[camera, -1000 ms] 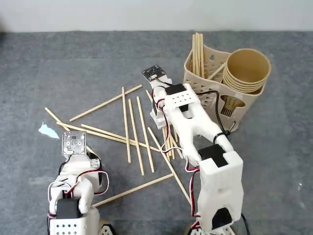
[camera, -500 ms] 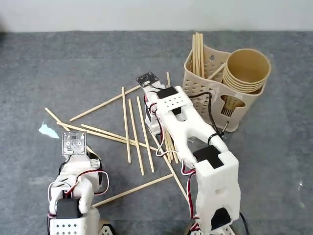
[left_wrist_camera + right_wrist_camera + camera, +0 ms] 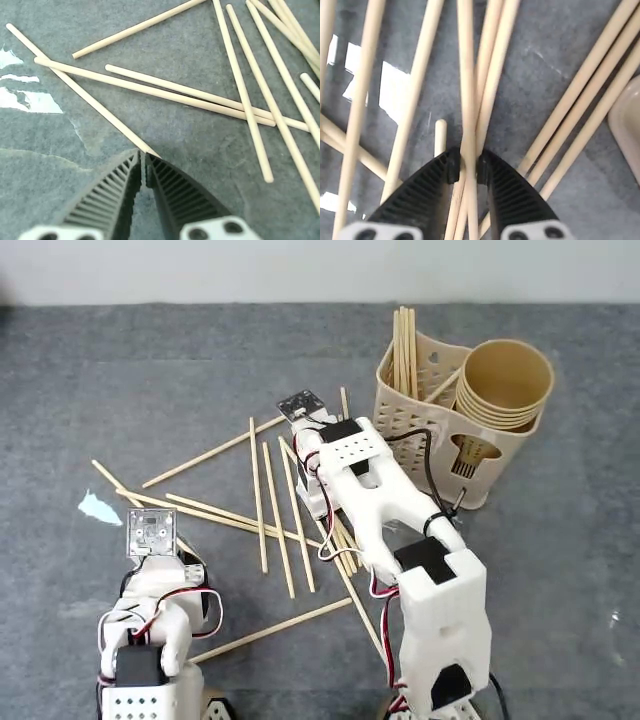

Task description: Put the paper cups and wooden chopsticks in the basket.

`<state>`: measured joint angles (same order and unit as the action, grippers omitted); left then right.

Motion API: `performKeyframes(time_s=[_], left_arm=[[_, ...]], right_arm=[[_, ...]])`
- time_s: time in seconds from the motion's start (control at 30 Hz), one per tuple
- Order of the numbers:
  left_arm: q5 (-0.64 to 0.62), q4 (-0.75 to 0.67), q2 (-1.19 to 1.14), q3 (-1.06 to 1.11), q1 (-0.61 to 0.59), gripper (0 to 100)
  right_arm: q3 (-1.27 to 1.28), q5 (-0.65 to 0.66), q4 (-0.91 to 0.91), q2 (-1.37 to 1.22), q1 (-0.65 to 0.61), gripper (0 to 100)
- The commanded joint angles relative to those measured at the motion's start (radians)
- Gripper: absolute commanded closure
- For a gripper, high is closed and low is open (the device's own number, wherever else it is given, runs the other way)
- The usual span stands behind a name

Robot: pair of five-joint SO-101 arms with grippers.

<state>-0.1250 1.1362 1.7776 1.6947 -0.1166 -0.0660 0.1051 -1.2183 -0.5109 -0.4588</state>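
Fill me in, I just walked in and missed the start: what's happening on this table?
The right gripper has its fingers closed on one chopstick among the loose chopsticks mid-table. The left gripper sits shut near its base, holding nothing. The basket already holds stacked paper cups and a few upright chopsticks.

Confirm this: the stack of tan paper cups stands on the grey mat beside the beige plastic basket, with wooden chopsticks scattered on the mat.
Wrong on one point: the high view shows the stack of tan paper cups inside the beige plastic basket, not beside it. The wooden chopsticks do lie scattered on the grey mat.
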Motion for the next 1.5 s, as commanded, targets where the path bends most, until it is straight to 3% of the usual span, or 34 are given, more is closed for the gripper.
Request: performKeyframes(time_s=[0.0, 0.23, 0.73, 1.03, 1.33, 1.47], left_arm=[[0.008, -0.02, -0.003, -0.008, -0.003, 98], [0.008, -0.02, -0.003, -0.008, -0.003, 98], [0.008, -0.02, -0.003, -0.008, -0.003, 98], [0.008, -0.02, -0.003, -0.008, -0.003, 98], [0.008, -0.02, -0.003, -0.008, -0.002, 98], [0.008, -0.02, -0.003, -0.008, -0.002, 98]], right_arm=[[-0.052, -0.002, -0.059, 0.093, -0.016, 99.1], [-0.104, -0.003, -0.143, 0.268, -0.022, 99.1], [-0.107, 0.006, -0.139, 0.625, -0.016, 99.1], [-0.107, 0.126, 0.07, 0.891, 0.093, 99.1], [-0.089, 0.114, 0.335, 0.905, 0.255, 99.1], [0.043, 0.077, 0.513, 0.915, 0.294, 99.1]])
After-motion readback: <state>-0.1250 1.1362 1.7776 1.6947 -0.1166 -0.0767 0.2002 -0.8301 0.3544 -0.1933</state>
